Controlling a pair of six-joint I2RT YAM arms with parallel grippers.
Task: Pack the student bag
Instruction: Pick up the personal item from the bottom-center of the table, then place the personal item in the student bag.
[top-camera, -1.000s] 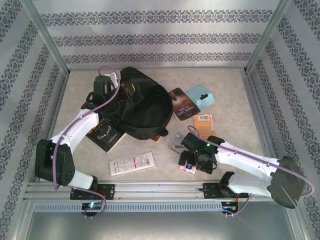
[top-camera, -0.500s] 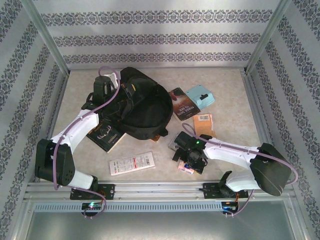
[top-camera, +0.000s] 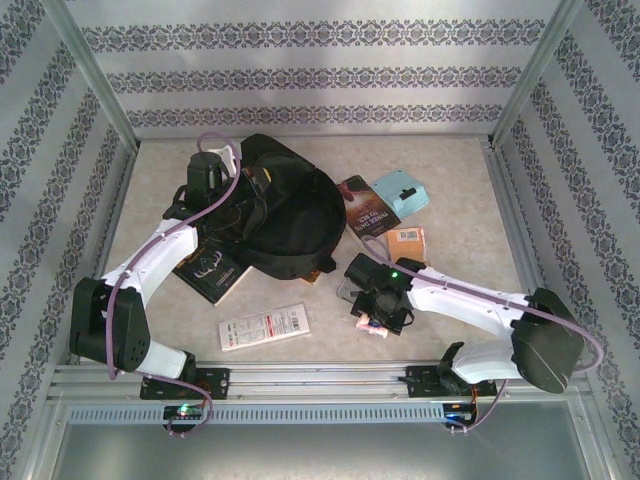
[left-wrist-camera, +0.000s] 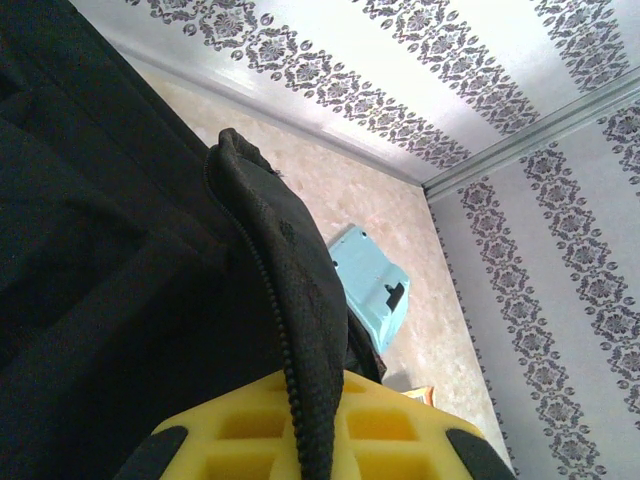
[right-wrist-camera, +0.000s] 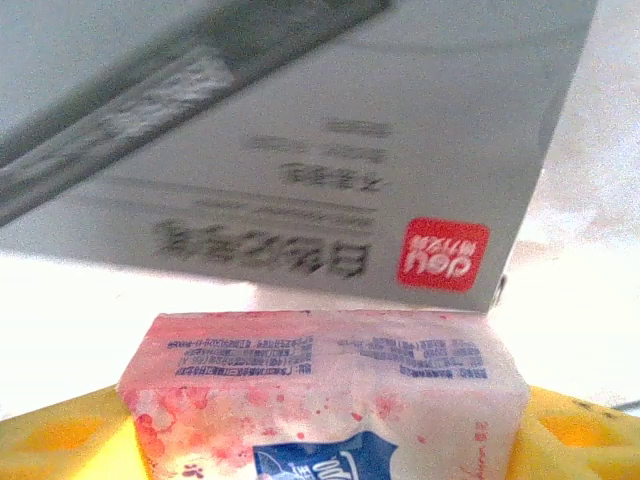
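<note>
The student bag (top-camera: 288, 212) is a big black backpack lying open at the table's middle left. My left gripper (top-camera: 230, 190) is at its left rim, shut on the bag's zipper edge (left-wrist-camera: 285, 300), which runs down between the yellow jaws of the left gripper (left-wrist-camera: 310, 452). My right gripper (top-camera: 374, 316) is low over the table in front of the bag, shut on a pink tissue packet (right-wrist-camera: 320, 400). The packet (top-camera: 367, 326) sticks out of the fingers toward the near edge. A grey box with a red logo (right-wrist-camera: 300, 150) lies just beyond it.
A dark book (top-camera: 362, 208), a light blue case (top-camera: 401, 193) and an orange packet (top-camera: 406, 246) lie right of the bag. Another dark book (top-camera: 212, 270) lies under the left arm. A white card (top-camera: 264, 326) is near the front edge. Patterned walls enclose the table.
My right arm has swung left and a little farther from the near edge, carrying the pink tissue packet closer to the bag. The left arm and the bag have stayed put.
</note>
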